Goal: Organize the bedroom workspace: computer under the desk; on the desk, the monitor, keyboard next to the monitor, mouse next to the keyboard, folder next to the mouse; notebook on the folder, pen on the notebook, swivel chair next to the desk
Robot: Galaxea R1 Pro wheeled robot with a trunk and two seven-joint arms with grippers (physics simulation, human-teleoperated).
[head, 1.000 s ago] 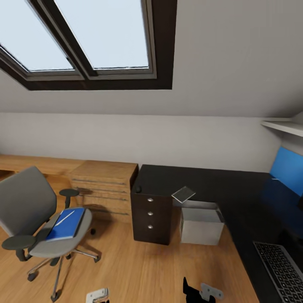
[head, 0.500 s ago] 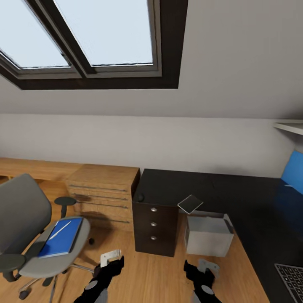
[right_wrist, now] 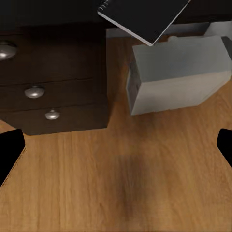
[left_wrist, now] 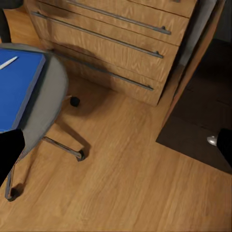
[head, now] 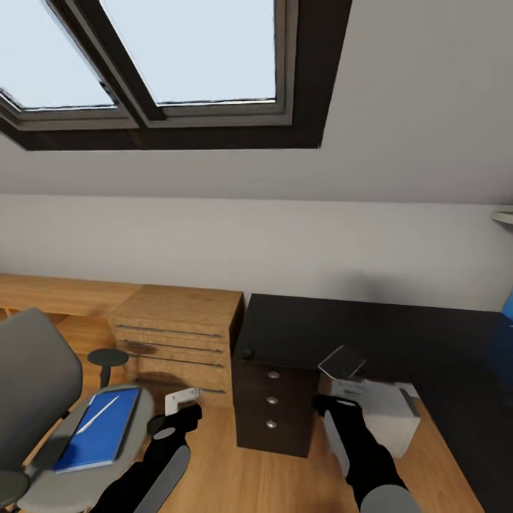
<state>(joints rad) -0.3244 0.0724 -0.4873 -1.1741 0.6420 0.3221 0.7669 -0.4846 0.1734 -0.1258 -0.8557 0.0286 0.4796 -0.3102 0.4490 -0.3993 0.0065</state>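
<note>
Swivel chairs: one [head: 43, 420]
Blue folders: one [head: 100, 429]
Pens: one [head: 96, 415]
Notebooks: one [head: 342, 361]
Computer towers: one [head: 388, 417]
Mice: one [head: 247, 352]
Dark drawers with silver knobs: three [head: 271, 404]
Wooden drawer units: one [head: 178, 335]
Skylight panes: two [head: 192, 50]
Claws: two, left claw [head: 182, 400], right claw [head: 340, 395]

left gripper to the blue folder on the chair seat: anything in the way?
Nothing visible. The left gripper hangs over bare floor beside the swivel chair, and the folder lies flat on the seat with only a pen on top. The near armrest stands behind that path.
</note>
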